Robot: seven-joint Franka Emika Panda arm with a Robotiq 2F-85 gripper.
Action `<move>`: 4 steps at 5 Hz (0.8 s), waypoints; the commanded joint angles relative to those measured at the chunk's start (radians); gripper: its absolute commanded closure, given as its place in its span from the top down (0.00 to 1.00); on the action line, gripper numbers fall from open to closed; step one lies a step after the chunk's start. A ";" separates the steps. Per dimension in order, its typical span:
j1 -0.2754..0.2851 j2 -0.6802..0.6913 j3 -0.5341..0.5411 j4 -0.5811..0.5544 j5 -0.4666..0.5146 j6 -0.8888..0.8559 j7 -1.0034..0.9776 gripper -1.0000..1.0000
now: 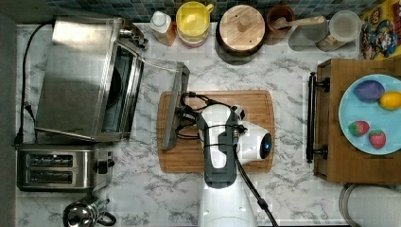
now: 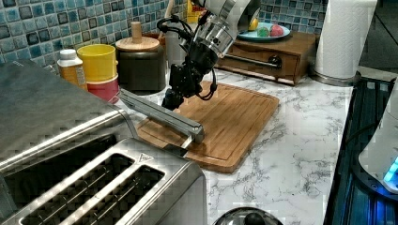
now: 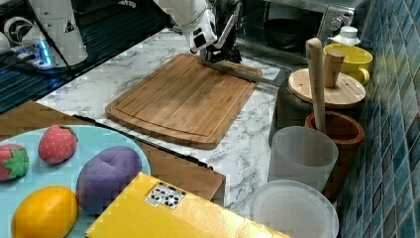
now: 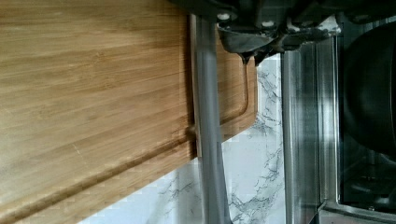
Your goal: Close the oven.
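Oven (image 1: 78, 75) stands at the top view's left on the marble worktop (image 1: 283, 198), with its top surface shining and the dark cavity facing the top view's right. Its glass door (image 1: 158, 101) is folded down almost level, and the bar handle (image 2: 162, 112) at the free edge reaches over the near edge of the wooden cutting board (image 1: 246, 137), so the door hangs above the board and not on the marble. The door is open this way probably because the hinge lets it drop flat, and it must be lifted from the handle side to swing back up. The gripper (image 2: 171, 99) is placed just at this handle, about at the middle of the bar in the left view, which seems a sensible place because a push there turns the door evenly. The arm comes from the bottom of the top view, goes over the board, and bends its wrist down and toward the oven, with black cables looping around the wrist. In the wrist view the handle runs close under the jaws, but whether the jaws are spread or closed on the bar cannot be told. A two-slot toaster (image 1: 61, 166) sits just beside the oven, and it stays clear of the door's path.
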 commanded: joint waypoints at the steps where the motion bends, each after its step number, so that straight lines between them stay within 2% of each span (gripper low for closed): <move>1: 0.139 -0.199 0.167 0.221 -0.093 -0.015 0.091 0.00; 2: 0.153 -0.213 0.185 0.257 -0.171 0.017 0.177 0.00; 3: 0.044 -0.206 0.327 0.306 -0.326 0.039 0.327 0.00; 4: 0.126 -0.193 0.296 0.340 -0.577 0.116 0.560 0.00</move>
